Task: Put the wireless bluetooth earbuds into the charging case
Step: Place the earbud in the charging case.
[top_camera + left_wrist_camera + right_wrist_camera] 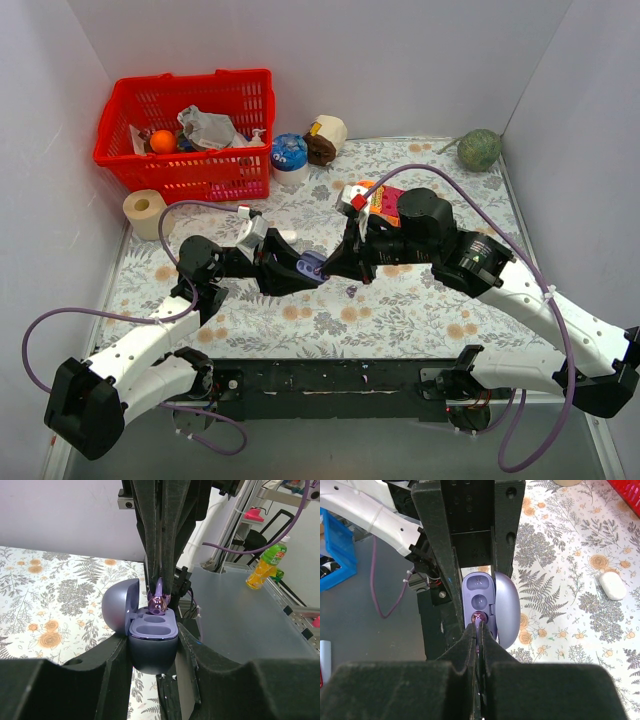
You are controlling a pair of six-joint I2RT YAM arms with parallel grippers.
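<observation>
Left end effector (pixel 154 642): closed on the purple charging case (pixel 150 662), lid open, over the floral counter (pixel 45 605). Right end effector (pixel 478 631): fingers pinched almost together on one purple earbud (pixel 158 603). The earbud is at the case's far socket, apparently not fully seated.

Glossy purple earbud (pixel 159 603), smooth, perhaps satin-finished plastic case (pixel 152 647)

Purple charging case (pixel 152 645), lid swung open, near socket empty, glossy purple earbud (pixel 158 604) stem-up at far socket
</observation>
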